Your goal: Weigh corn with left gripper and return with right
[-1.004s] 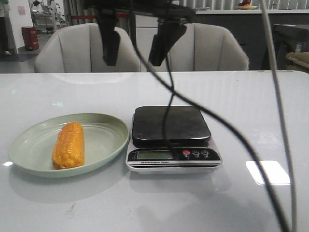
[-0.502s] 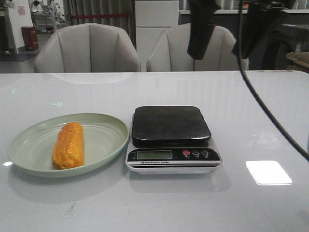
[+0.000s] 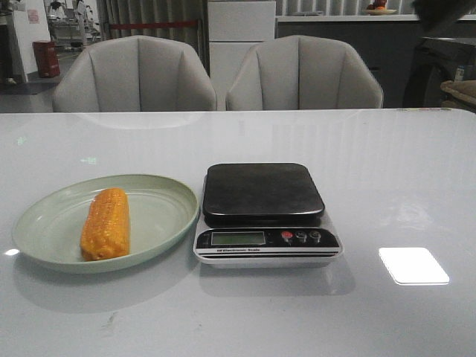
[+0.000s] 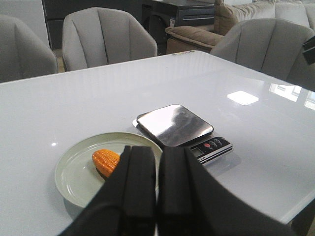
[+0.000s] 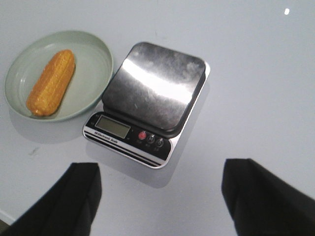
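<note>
The orange-yellow corn (image 3: 106, 222) lies on the pale green plate (image 3: 160, 212) at the front left of the white table. It also shows in the left wrist view (image 4: 104, 160) and the right wrist view (image 5: 51, 82). The scale (image 3: 264, 213) stands just right of the plate, its black platform bare. My left gripper (image 4: 157, 162) is shut and empty, high above the table's near side, its jaws hiding part of the plate (image 4: 74, 167). My right gripper (image 5: 160, 169) is open wide and empty, high above the scale (image 5: 152, 98). Only a blurred dark part of my right gripper shows in the front view, at its top right corner.
Two grey chairs (image 3: 137, 74) stand behind the table's far edge. A bright light reflection (image 3: 413, 265) lies on the table right of the scale. The plate shows in the right wrist view (image 5: 91, 86) beside the scale.
A black gripper with trailing cables hung at the top of the front view, moved right across it, and has now almost left that view. The corn, plate and scale have not moved.
</note>
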Motion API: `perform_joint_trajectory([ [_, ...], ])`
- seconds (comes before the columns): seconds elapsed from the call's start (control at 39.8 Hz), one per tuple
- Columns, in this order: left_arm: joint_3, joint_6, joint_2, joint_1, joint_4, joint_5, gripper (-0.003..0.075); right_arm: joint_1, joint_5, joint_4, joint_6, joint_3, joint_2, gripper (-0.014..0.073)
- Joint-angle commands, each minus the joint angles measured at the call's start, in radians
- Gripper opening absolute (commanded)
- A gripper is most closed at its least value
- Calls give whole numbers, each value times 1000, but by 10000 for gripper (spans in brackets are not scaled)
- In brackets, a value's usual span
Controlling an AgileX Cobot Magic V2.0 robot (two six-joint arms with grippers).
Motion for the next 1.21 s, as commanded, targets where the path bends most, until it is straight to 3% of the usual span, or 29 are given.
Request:
perform_joint_trajectory([
  [0.0,-23,-1,13,-2,2,-80,113,-6,-144,-32,-12,76,-151,603],
  [0.28,-23,-1,13,-2,2,-80,113,-6,-367,-90,-12,370,-563,603],
  [0.48,-23,-1,13,-2,2,-80,113,-6,-582,-90,-12,542,-658,603],
  [0.58,-23,-1,13,-2,2,-80,113,-6,-618,-90,-12,571,-656,596],
  [0.68,-23,-1,13,-2,2,-80,113,-6,-629,-90,-12,562,-656,479],
  [0.8,-23,-1,13,-2,2,-80,113,-6,-601,-90,-12,562,-656,120],
  [0.9,-23,-1,13,-2,2,-80,113,-6,-561,-88,-11,563,-656,171],
  [1.18,-23,-1,13,-2,2,-80,113,-6,-541,-88,-11,571,-656,173],
])
